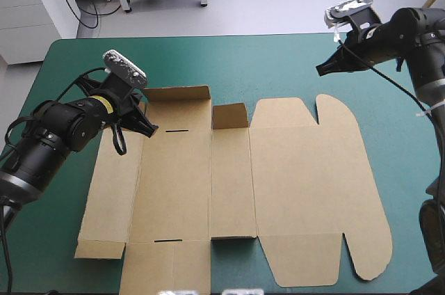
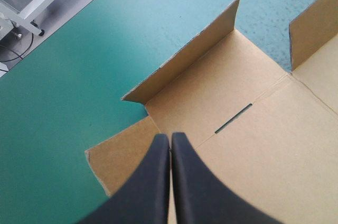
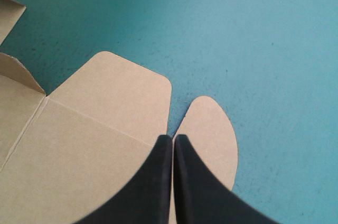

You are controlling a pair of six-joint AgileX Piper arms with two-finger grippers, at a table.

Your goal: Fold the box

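**Box sheet lies mostly flat, both grippers closed and empty**

The brown box [image 1: 299, 190] lies spread as a cut sheet across the middle of the teal-green cover [image 1: 229, 58], reaching from near the table's left edge toward its right edge and down to its near edge. Most panels lie flat. Three flaps along the far side stand up: the long far flap [image 1: 179, 94] [image 2: 185, 57] on the left panel and, on either side of it, a short flap [image 1: 229, 114] [image 2: 311, 23]. A narrow slot [image 1: 177, 130] [image 2: 233, 118] runs along the crease just inside the long far flap, and a second slot [image 1: 167, 241] sits at the same panel's near crease.

The left gripper [image 1: 149, 128] [image 2: 170, 138] is over the sheet's far left corner, its black fingers pressed together in one point with no board between them. The tip sits close to the slot, beside the raised long flap. It does not touch the board.

The right gripper [image 1: 323, 69] [image 3: 172, 138] is over the far right part of the table, beyond the sheet's far edge, its fingers likewise together and holding nothing. In its wrist view the tip lines up with the gap between the wide rounded flap [image 1: 281, 110] [image 3: 116, 92] and the narrow rounded tab [image 1: 334, 107] [image 3: 208, 139], both lying flat on the cover.
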